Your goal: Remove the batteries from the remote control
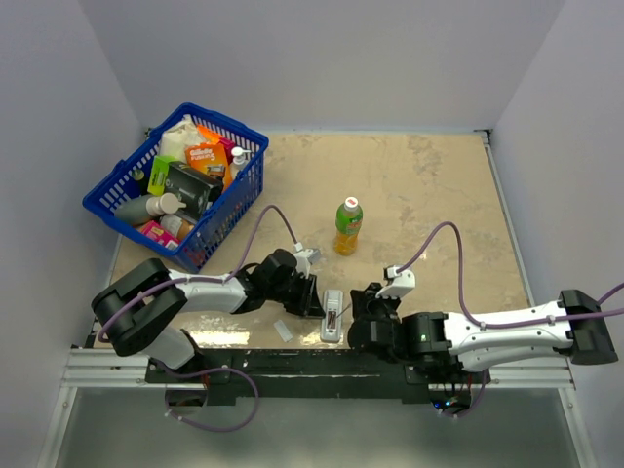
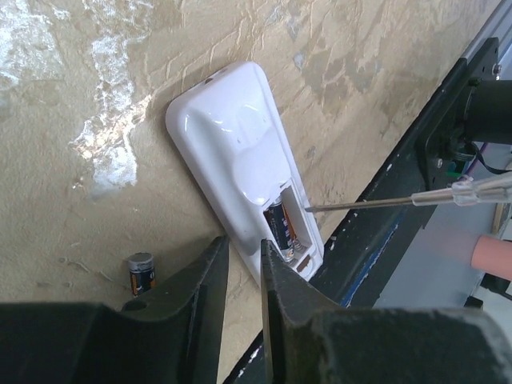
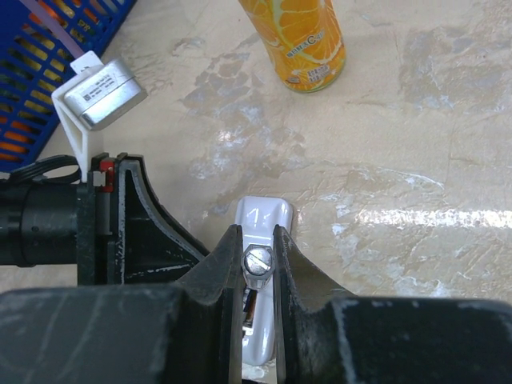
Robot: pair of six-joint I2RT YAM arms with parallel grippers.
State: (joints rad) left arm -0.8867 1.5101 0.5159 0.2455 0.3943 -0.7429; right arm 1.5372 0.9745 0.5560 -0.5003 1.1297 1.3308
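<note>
The white remote control [image 2: 236, 152] lies face down near the table's front edge, its battery compartment uncovered. One of the batteries [image 2: 278, 230] sits in the compartment; another [image 2: 141, 272] stands loose on the table to the left. My left gripper [image 2: 245, 260] hovers by the remote's compartment end, its jaws a narrow gap apart with nothing between them. My right gripper [image 3: 258, 244] is shut on a thin screwdriver [image 3: 258, 264], seen end-on above the remote [image 3: 266, 214]. The screwdriver [image 2: 376, 204] has its tip at the compartment's right edge. From above, both grippers flank the remote [image 1: 332, 314].
A small flat white cover piece [image 1: 283, 331] lies left of the remote. A white-capped orange drink bottle [image 1: 348, 225] stands behind it. A blue basket [image 1: 222, 214] full of goods sits at the back left. The black front rail [image 2: 416, 160] runs close beside the remote.
</note>
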